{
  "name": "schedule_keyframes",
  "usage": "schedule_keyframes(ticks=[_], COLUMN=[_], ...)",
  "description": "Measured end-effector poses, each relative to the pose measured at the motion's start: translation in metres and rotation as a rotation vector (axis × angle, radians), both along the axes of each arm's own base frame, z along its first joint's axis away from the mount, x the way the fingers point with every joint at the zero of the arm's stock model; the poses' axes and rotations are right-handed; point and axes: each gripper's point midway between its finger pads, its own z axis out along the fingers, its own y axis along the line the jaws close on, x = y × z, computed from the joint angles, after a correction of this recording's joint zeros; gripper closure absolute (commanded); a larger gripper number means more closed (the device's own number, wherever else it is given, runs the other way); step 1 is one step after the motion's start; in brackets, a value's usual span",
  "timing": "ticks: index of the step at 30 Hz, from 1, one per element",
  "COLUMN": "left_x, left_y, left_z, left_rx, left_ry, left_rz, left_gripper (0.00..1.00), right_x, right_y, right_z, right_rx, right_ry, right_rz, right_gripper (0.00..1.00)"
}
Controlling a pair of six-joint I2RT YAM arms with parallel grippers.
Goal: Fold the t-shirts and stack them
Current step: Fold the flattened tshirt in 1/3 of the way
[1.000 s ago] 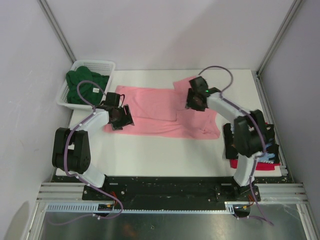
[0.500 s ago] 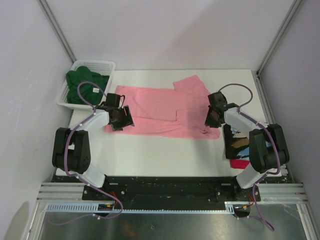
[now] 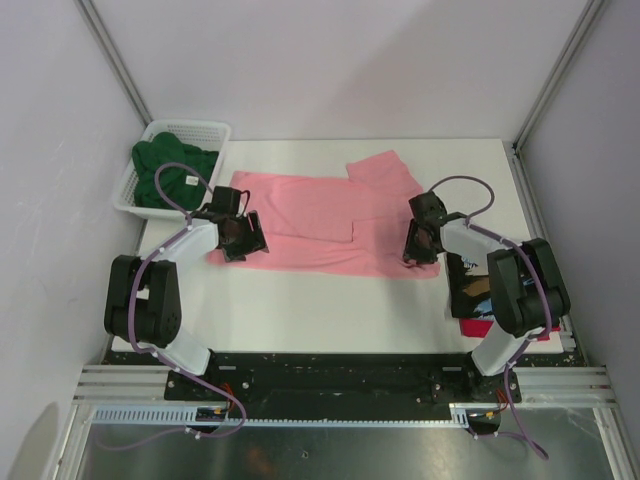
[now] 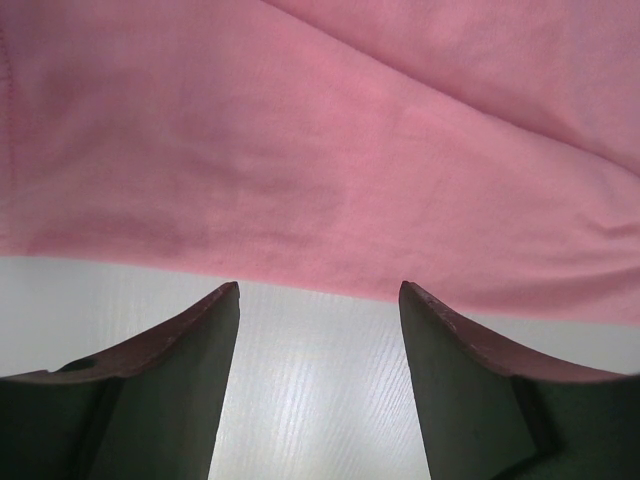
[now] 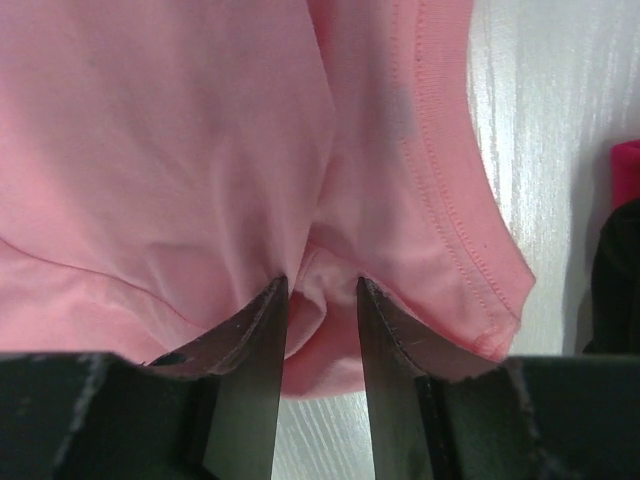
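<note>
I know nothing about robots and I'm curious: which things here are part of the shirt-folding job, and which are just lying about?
Job: pink t-shirt, green t-shirt, black printed t-shirt, red t-shirt.
Just there: white basket, table.

The right gripper (image 5: 320,285) is closing on a puckered fold of the salmon-pink t-shirt (image 5: 170,150) between its two dark fingers (image 5: 250,360), which stand close together. The shirt's stitched hem (image 5: 450,230) curves past on the gripper's right. Beyond it lies white table (image 5: 560,130), then red cloth (image 5: 626,165) above black cloth (image 5: 618,280).
</note>
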Motion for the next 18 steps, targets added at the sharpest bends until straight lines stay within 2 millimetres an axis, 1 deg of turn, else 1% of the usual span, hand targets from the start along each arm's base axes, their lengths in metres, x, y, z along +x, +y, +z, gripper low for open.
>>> schedule_keyframes(ticks=[9, 12, 14, 15, 18], left_x=[0.0001, 0.0002, 0.0003, 0.0002, 0.0003], left_y=[0.0000, 0.0000, 0.0001, 0.0000, 0.0002], left_z=[-0.0001, -0.0001, 0.0000, 0.0000, -0.0002], left_rx=[0.000, 0.000, 0.000, 0.000, 0.000], left_ry=[0.000, 0.000, -0.001, -0.001, 0.000], left_rz=[0.000, 0.000, 0.000, 0.000, 0.001], left_gripper=[0.30, 0.30, 0.30, 0.30, 0.30], right_x=[0.0023, 0.0028, 0.0031, 0.0033, 0.0034], right_y=[0.0006, -0.0007, -0.0022, -0.0032, -0.0055], right_z=[-0.0029, -0.0029, -0.0029, -0.0028, -0.0015], right_rx=[-0.014, -0.021, -0.028, -0.032, -0.041], right_ry=[-0.007, -0.010, -0.011, -0.013, -0.017], right_rz=[0.007, 0.000, -0.007, -0.012, -0.023], right_gripper=[0.85, 0.89, 0.89, 0.87, 0.76])
